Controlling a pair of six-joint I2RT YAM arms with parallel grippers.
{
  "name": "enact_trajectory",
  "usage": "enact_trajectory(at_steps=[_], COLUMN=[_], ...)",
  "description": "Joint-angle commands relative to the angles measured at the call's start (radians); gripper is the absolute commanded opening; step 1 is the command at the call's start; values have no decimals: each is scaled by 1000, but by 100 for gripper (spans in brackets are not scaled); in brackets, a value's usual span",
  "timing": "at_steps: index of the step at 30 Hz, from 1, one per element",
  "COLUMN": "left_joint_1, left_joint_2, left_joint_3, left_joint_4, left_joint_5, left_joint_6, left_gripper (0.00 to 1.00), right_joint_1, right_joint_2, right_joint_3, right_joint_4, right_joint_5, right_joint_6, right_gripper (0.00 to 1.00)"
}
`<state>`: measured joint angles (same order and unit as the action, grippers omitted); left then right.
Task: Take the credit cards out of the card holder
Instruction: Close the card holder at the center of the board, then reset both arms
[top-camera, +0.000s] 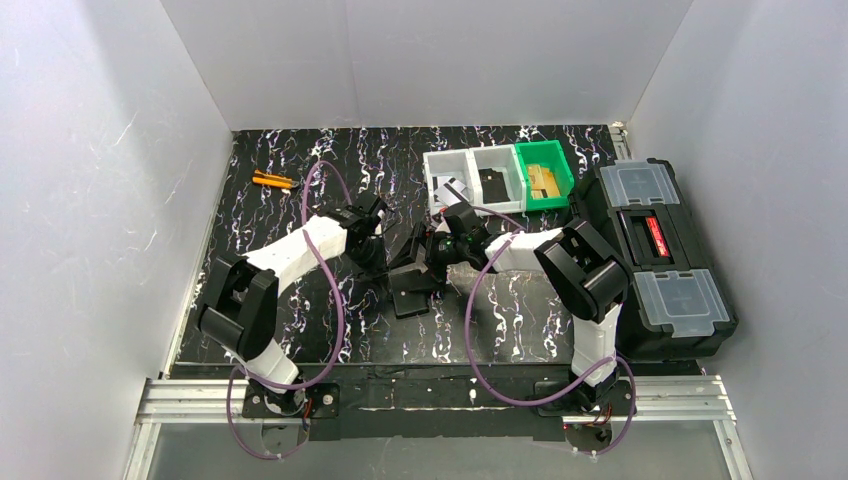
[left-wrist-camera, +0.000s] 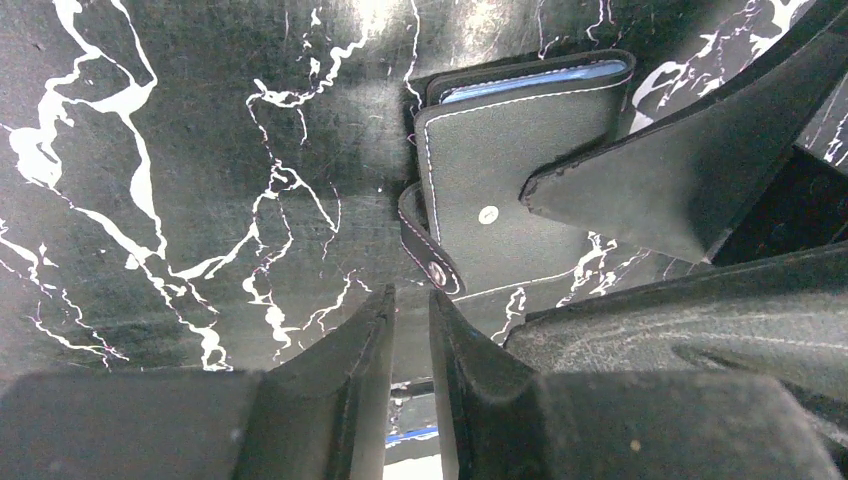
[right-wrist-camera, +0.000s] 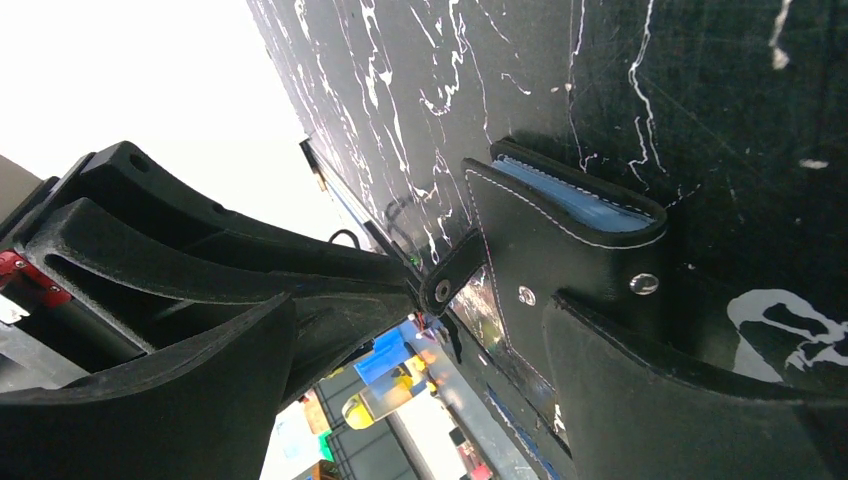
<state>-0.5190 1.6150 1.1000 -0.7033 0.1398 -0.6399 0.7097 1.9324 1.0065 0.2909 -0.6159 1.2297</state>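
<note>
The card holder (left-wrist-camera: 490, 165) hides its contents — only a blue-grey sliver shows.

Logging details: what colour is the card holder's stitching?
White, on the black card holder; clearest in left wrist view.

Even, bright overhead lighting; glare streaks the glossy tabletop (left-wrist-camera: 380, 20); near fingers (right-wrist-camera: 150, 400) appear soft; right wrist view's background is overexposed.

One card holder (left-wrist-camera: 500, 220), two tools (left-wrist-camera: 410, 297) (right-wrist-camera: 420, 300)
</note>
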Motion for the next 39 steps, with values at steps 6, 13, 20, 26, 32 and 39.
enact_trajectory(at_steps=[6,13,20,26,32,39], left_joint_1=[5,10,32,39,42,42], left_joint_2=[-92,-171,-228,-272,-303,-340], left_joint_3=[58,161,297,349,342,310], left_joint_4=[-43,-78,-95,-96,-99,-95], left_joint_5=[4,1,17,2,-32,-72], left_joint_6=[15,58,91,112,106,100], left_gripper=[19,23,33,84,98,98], right_joint_1=[-34,-66,-122,-141,-147,-148], right_joint_2=[-101,-198,-411,-584,-699,-757], right_joint_3=[75,124,142,161,173,164], right_joint_4=[-95,-244,-433,-575,-642,-659], right_joint_5=[24,92,223,362,449,484], right_joint_6=[-53,-156,-279,-401,-469,-490], right_gripper=[98,98,98,98,98,98])
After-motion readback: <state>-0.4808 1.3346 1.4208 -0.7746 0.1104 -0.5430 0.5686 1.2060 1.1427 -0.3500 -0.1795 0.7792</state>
